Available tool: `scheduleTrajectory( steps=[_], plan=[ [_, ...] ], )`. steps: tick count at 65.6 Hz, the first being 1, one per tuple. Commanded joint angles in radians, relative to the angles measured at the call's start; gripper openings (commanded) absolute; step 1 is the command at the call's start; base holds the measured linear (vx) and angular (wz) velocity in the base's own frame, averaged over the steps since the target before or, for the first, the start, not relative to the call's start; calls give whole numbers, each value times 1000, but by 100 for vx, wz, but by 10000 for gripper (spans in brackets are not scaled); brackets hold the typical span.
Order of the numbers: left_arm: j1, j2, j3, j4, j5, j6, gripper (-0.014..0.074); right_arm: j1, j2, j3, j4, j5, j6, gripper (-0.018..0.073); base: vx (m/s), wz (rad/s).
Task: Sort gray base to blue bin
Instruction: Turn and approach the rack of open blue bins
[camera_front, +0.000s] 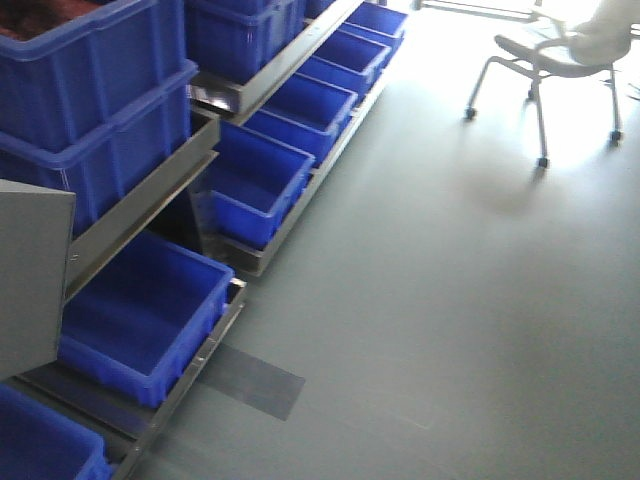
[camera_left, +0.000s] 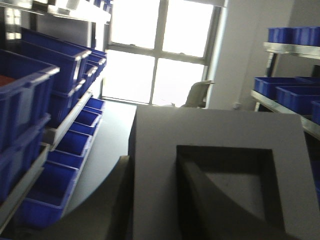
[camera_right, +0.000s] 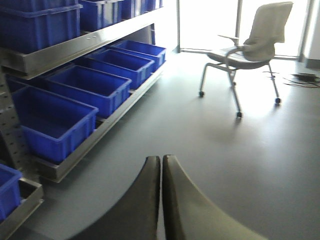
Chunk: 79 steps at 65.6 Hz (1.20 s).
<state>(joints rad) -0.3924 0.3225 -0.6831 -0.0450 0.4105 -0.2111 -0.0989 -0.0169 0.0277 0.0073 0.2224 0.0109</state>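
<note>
A white chair (camera_front: 560, 55) stands on gray floor (camera_front: 450, 300) near metal shelving (camera_right: 75, 47).

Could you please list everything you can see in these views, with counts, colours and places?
crates: many, blue, in rows on the shelves along the left; more on a rack at the right of the left wrist view
shelves: several tiers, silvery metal, left side
chair: one, white, on casters near the window
window: one, bright, far wall
floor: gray, one darker patch beside the shelves
gray base: one, light gray, darker square recess, in the left gripper
left gripper: dark fingers, shut on the gray base
right gripper: dark fingers, shut, empty
</note>
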Motion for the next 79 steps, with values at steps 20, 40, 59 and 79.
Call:
scheduleTrajectory(
  steps=[20, 40, 59, 79],
  plan=[
    [-5, 11, -27, -9, -105, -6, -6, -2, 15, 2, -7, -72, -11, -5, 21, 83],
    [-5, 11, -27, -9, -105, -6, -6, -2, 15, 2, -7, -72, -11, -5, 19, 74],
    [-5, 11, -27, -9, -105, -6, -6, -2, 15, 2, -7, -72, -11, -5, 15, 72],
    [-5, 11, -27, -9, -105, -6, -6, -2, 15, 2, -7, -72, -11, -5, 13, 73]
  ],
)
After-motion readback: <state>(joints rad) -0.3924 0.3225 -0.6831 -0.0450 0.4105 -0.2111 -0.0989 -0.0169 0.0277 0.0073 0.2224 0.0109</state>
